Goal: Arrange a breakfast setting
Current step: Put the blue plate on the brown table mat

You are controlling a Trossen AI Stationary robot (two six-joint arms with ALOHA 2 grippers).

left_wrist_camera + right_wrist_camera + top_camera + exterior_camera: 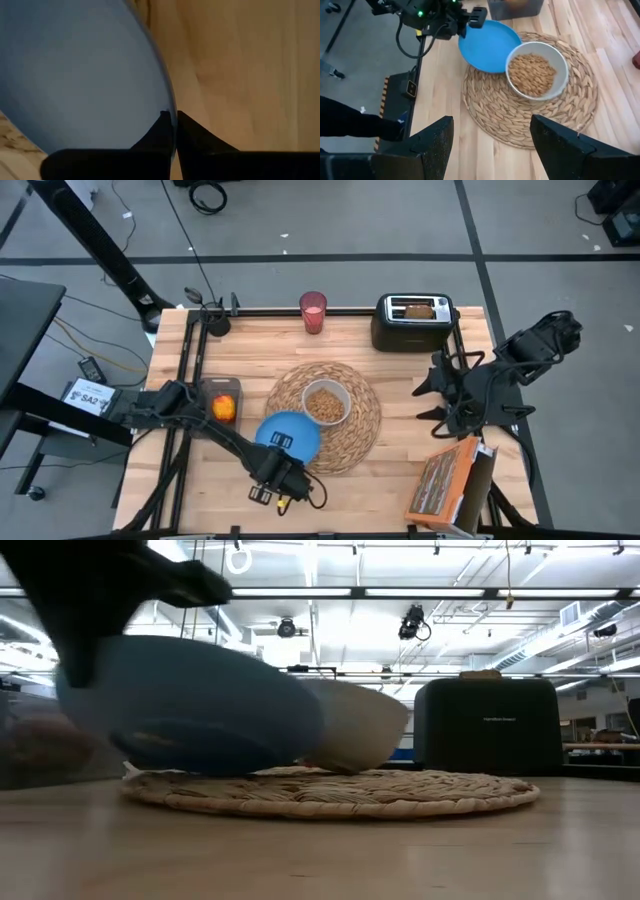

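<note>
High view: the wooden table (pixel 400 430) is crossed from the left by the left arm, whose left gripper (pixel 281 474) is clamped shut on the near rim of the blue round plate (pixel 290 435); the plate is held tilted, overlapping the near-left edge of the round woven straw placemat (pixel 325 415). The right arm is folded over the table's right side, and the right gripper (pixel 490 135) is seen with its fingers parted around nothing, to the right of the mat. An orange cereal box (pixel 443 483) is laid at the near-right corner, and a black toaster (pixel 414 321) at the far edge is loaded with a toast slice (pixel 419 308). The small white bowl (pixel 326 401), filled with cereal, is set at the mat's centre. A pink cup (pixel 313 311) is stood at the far edge. A red apple (pixel 223 408) is kept in a dark container at the left. In the low view the plate's upper rim is hidden by the blurred gripper.
</note>
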